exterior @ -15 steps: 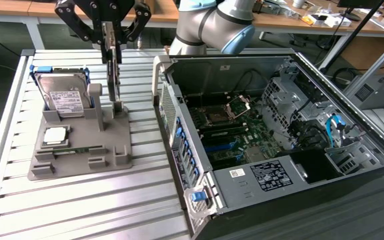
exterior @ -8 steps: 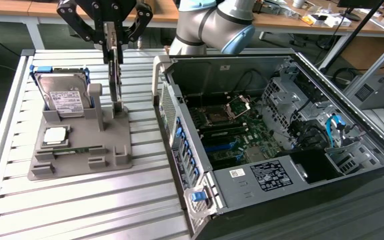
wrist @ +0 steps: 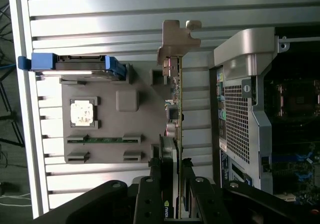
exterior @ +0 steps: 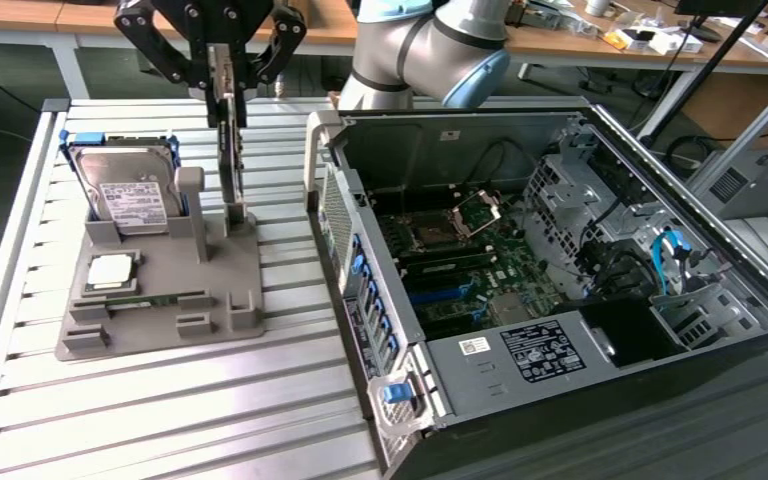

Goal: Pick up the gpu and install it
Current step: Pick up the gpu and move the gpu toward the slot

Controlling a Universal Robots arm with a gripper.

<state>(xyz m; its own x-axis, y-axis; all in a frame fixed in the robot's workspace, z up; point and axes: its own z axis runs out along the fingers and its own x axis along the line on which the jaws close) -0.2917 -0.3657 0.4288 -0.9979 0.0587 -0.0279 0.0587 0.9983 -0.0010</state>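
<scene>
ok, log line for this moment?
step: pickup | end effector: shut on gpu | gpu: upright at grey fixture | computer case: open, gpu not inside

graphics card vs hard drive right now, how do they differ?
The graphics card is a thin black board with a metal bracket; the hard drive is a boxy silver block with a white label. The tool grips the graphics card; the hard drive sits untouched in the grey holder. Both stand on edge.

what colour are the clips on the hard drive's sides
Blue; the clips show best in the wrist view.
</scene>
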